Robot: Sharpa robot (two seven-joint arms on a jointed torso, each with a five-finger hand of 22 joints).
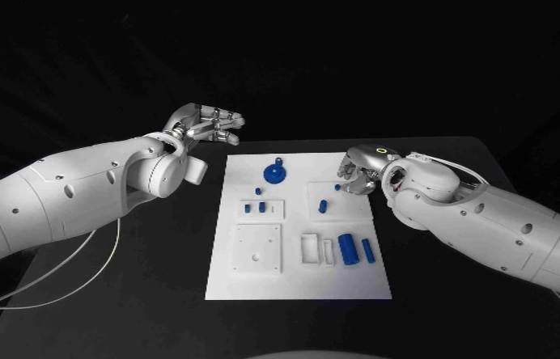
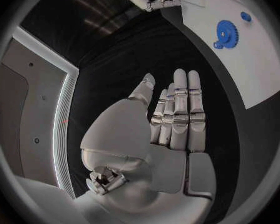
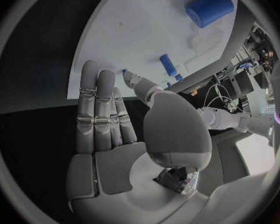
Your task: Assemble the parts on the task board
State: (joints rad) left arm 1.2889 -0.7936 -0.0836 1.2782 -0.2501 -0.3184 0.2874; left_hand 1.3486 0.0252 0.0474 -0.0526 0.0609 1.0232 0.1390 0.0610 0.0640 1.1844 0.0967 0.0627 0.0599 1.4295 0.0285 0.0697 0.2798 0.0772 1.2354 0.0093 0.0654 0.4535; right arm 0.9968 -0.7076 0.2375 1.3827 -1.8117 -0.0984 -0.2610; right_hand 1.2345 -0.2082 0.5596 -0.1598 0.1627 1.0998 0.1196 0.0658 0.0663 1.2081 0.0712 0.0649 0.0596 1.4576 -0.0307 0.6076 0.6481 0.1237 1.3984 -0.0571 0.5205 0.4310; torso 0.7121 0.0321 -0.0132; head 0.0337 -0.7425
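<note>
Black cloth covers the desk [image 1: 140,294] and the background is dark, so the white task board [image 1: 298,282] stands out plainly in the middle, set square before the robot where both arms can reach it; the blue parts lie spread across it rather than heaped, probably so that each can be picked singly. A blue gear [image 1: 274,173] sits near the board's far edge, a small blue knob [image 1: 258,190] just beside it, short blue pegs [image 1: 263,207] in and by a white holder, another peg [image 1: 324,206] on a raised white block at the right, and a thicker blue cylinder [image 1: 348,247] next to a slimmer one [image 1: 367,251] toward the near right; a square white plate [image 1: 258,248] lies at the near left. The left hand [image 1: 206,124] hangs off the board's far left corner, apart from it, fingers [image 2: 180,109] straight and close together, holding nothing; it looks parked out of the way. The right hand [image 1: 359,173] hovers at the board's right edge near the raised block, fingers [image 3: 99,109] likewise extended side by side and empty, seemingly poised to start on the nearest peg; two short pegs already sit in the white holder.
</note>
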